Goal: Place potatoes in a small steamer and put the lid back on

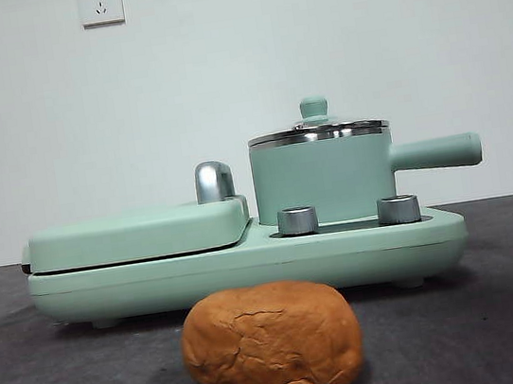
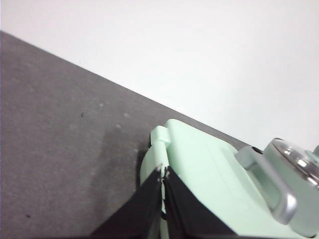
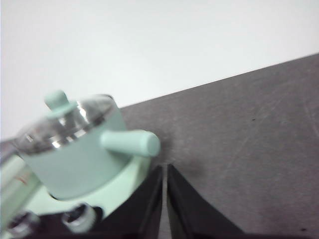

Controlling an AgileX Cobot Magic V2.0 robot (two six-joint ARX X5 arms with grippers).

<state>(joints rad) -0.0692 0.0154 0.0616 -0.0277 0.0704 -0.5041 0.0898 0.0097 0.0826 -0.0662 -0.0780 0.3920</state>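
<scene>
The potato (image 1: 273, 340), an orange-brown oval lump with cracked skin, lies on the dark table in front of the appliance. The small steamer (image 1: 323, 179), a mint-green pot with a steel rim and a side handle (image 1: 435, 154), stands on the appliance's right half. The glass lid (image 1: 316, 128) with its mint knob sits on the pot. In the right wrist view the steamer (image 3: 75, 154) and lid (image 3: 65, 122) show beyond my right gripper (image 3: 165, 172), which is shut and empty. My left gripper (image 2: 163, 174) is shut and empty short of the griddle end. Neither arm shows in the front view.
The mint-green appliance base (image 1: 246, 255) carries a flat griddle cover (image 1: 138, 233) with a chrome handle (image 1: 214, 181) on its left half, and two steel knobs (image 1: 297, 221) in front. A white wall stands behind. Dark grey table surface (image 1: 63, 381) lies around the potato.
</scene>
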